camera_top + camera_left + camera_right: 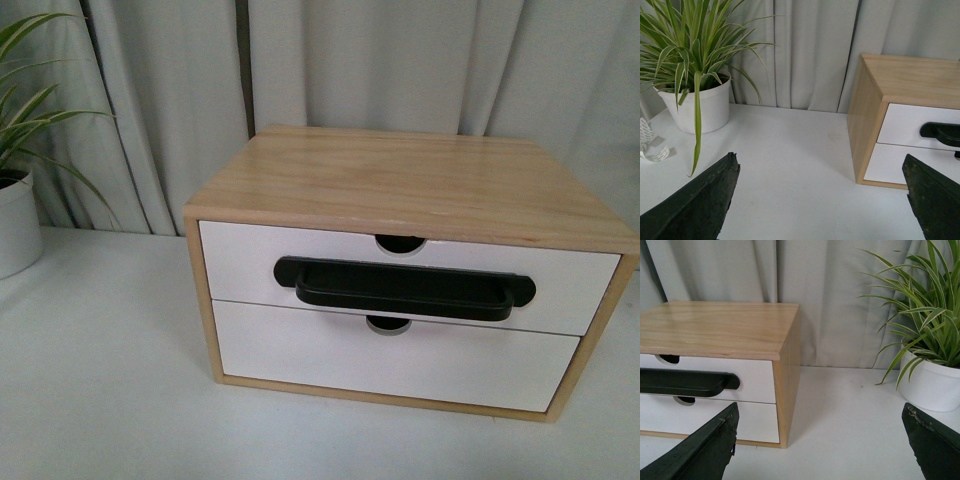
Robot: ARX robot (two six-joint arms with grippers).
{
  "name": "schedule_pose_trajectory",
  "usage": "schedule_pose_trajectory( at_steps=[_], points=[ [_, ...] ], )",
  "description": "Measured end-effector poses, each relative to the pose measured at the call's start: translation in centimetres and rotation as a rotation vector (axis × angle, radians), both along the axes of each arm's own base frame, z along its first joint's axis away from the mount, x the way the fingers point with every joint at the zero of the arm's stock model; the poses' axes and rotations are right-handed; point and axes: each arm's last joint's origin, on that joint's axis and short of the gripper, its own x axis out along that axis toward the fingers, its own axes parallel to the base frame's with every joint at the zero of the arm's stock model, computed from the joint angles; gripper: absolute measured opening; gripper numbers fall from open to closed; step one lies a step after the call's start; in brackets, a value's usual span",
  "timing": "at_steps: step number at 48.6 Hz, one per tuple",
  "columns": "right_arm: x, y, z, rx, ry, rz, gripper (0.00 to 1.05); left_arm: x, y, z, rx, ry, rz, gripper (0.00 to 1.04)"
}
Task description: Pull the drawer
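Lying beyond end effectors (820, 157) (820, 405), drawer (405, 286)

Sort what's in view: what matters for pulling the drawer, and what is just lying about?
For the job: upper drawer, its black bar handle, the wooden cabinet holding it, left gripper and right gripper, both open.

Just lying about: lower drawer, left potted plant, right potted plant, curtain.

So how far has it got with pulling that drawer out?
Nothing looks done yet: the drawer sits shut in its wooden case. In hand: nothing; the left tool and right tool are both open and off the black handle. Left: reach the handle, grip, pull.
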Motion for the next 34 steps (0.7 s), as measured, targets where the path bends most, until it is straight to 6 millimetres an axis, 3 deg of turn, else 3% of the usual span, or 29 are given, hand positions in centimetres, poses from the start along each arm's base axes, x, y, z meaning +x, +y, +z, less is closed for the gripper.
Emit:
schedule_pose_trajectory(
  at_steps=[34],
  points=[
    [0.0, 0.0, 0.0, 0.0, 0.0, 0.0, 0.96, 0.0, 0.0, 0.0, 0.0, 0.0, 0.0, 0.99]
  ],
)
